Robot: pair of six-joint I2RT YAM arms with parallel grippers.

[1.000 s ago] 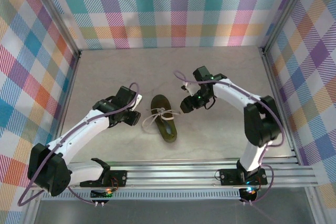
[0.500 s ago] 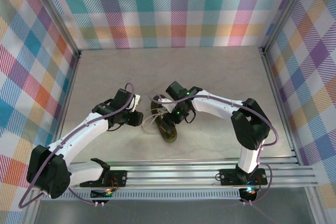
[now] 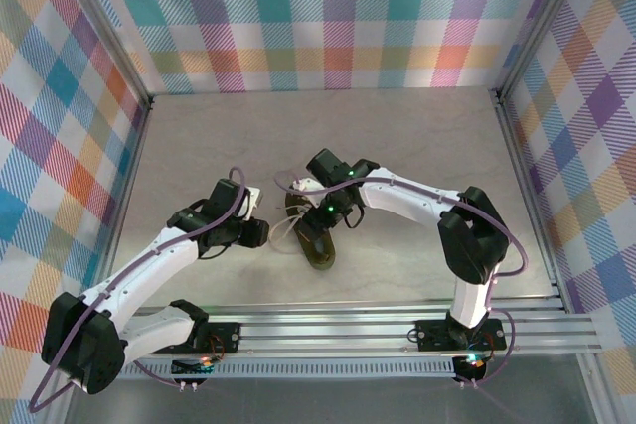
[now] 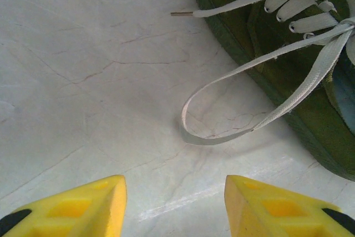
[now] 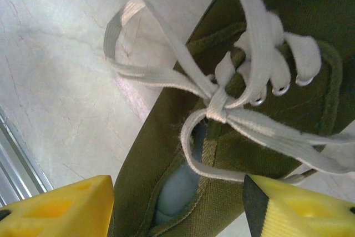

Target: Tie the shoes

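Looking down, saw a pale, crack-veined stone-look tabletop (image 3: 199, 136) walled in pastel plaid (image 3: 328, 17), the soft olive canvas shoe (image 3: 320, 251) mid-table, an elongated oval with flat cream laces (image 5: 222, 106) knotted, long axis far-to-near, toe away and slightly leftward; left gripper (image 4: 173, 192) parted, empty, beside a lace loop; right gripper (image 5: 176, 192) parted, empty, above the knot.

Walls (image 3: 328, 17) with a colourful plaid pattern stand around a pale, marble-like table (image 3: 417, 136) with a metal rail (image 3: 348, 330) at its near edge.
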